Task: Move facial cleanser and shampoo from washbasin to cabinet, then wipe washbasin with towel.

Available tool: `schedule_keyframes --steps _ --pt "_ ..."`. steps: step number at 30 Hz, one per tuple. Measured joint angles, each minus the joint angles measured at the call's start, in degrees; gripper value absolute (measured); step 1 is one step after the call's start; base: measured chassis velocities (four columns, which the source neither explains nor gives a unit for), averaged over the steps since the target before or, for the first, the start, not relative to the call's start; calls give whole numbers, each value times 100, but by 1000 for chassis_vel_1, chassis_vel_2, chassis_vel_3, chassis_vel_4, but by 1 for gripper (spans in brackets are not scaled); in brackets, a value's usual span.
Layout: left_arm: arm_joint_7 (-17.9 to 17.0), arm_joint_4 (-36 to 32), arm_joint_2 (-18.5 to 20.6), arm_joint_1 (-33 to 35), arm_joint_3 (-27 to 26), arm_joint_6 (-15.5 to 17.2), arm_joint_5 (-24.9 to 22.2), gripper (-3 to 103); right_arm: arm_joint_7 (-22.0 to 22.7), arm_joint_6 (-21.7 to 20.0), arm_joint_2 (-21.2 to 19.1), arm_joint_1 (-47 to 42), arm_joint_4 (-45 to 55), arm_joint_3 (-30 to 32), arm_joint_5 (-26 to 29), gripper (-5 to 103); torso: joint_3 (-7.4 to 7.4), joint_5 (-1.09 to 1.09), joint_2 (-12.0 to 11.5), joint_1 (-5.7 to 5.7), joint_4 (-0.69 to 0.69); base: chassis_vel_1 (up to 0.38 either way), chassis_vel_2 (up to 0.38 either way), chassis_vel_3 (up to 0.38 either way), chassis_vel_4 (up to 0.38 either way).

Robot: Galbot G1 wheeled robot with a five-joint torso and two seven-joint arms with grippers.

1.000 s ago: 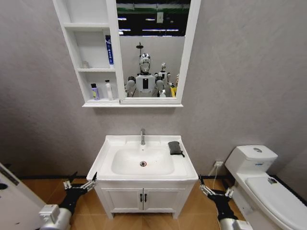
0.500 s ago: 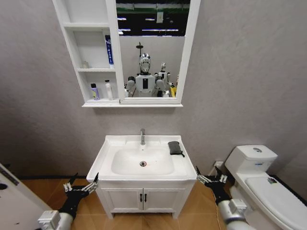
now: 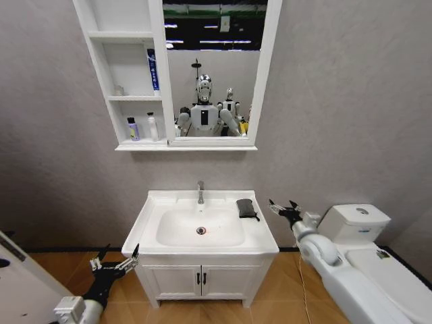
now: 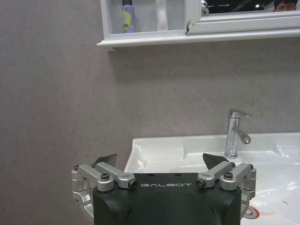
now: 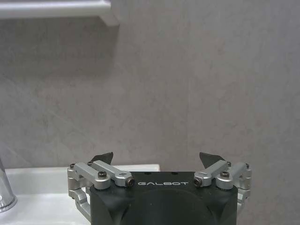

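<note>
From the head we see the towel point(image 3: 247, 208) lying on the washbasin point(image 3: 152, 212) rim, our right gripper point(image 3: 281, 208) spread open just beside it, our left gripper point(image 3: 115, 260) open and low by the vanity. Bottles stand in the cabinet point(image 3: 127, 81). Through the right wrist, the tap point(image 5: 5, 194) sits near; a hurried reach could push the towel into the bowl

A grey textured wall point(image 3: 337, 101) fills the far side of the room. The floor point(image 3: 270, 297) is warm orange-brown wood. A white toilet point(image 3: 368, 260) stands at the right, with a wall socket point(image 3: 308, 231) low beside it. A white panel point(image 3: 17, 283) shows at the near left.
</note>
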Motion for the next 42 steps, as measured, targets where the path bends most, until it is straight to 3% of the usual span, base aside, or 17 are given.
schedule_keyframes --steps 4,8,10,13,18,20,22,24,34,35,37,38,40,41,42 --pt "-1 3 2 -1 2 2 -3 100 -61 -79 375 994 -1015 -806 -115 100 0 -1 0 0 1 0 0 0 0" --pt "-2 4 3 -1 3 3 -4 100 -158 -2 640 1361 -1598 -1083 -555 100 0 -1 0 0 0 0 0 0 0" --pt "-2 6 4 -1 5 5 -6 100 -239 37 981 1675 -2248 -1333 -764 100 -1 -1 0 0 -1 0 0 0 0" --pt "-2 6 5 -1 5 6 -6 100 -298 56 1184 1830 -2681 -1461 -807 100 -1 -3 0 0 -1 0 0 0 0" --pt "-4 9 7 -2 5 9 -9 100 -639 251 1992 2235 -4030 -1517 -1110 100 -1 -1 0 0 1 0 0 0 0" --pt "-4 9 8 -2 6 10 -9 100 -728 300 2102 2337 -4305 -1493 -1175 100 -1 -1 1 0 2 0 0 0 0" --pt "-5 9 8 -2 6 10 -10 100 -828 364 2181 2453 -4619 -1496 -1237 102 -1 -2 1 -1 0 0 0 0 0" --pt "-5 9 9 -2 6 10 -10 100 -907 460 2224 2560 -4918 -1515 -1372 95 -1 -2 1 -1 -1 0 0 0 0" --pt "-8 9 9 -2 6 10 -10 100 -890 589 2163 2415 -4970 -1395 -1841 88 -2 0 1 -2 -1 0 0 0 0" --pt "-9 9 9 -2 6 10 -10 100 -888 591 2167 2397 -4969 -1378 -1851 78 -2 -1 1 -2 -1 0 0 0 0" --pt "-9 9 9 -2 6 10 -10 100 -885 592 2173 2388 -4966 -1365 -1850 78 -2 -1 2 -2 -2 0 0 0 0" --pt "-9 9 9 -2 6 10 -10 100 -880 592 2182 2386 -4957 -1347 -1838 66 -2 -1 1 -2 -2 0 0 0 0" --pt "-9 9 9 -1 6 11 -10 100 -874 591 2189 2384 -4939 -1334 -1831 66 -2 0 2 -2 -2 0 0 0 0" --pt "-9 10 9 -2 6 10 -11 100 -861 579 2189 2371 -4881 -1322 -1818 54 -1 0 1 -1 -2 0 0 0 0" --pt "-9 10 9 -2 6 10 -11 100 -861 579 2189 2371 -4881 -1322 -1818 54 -1 0 1 -1 -2 0 0 0 0"
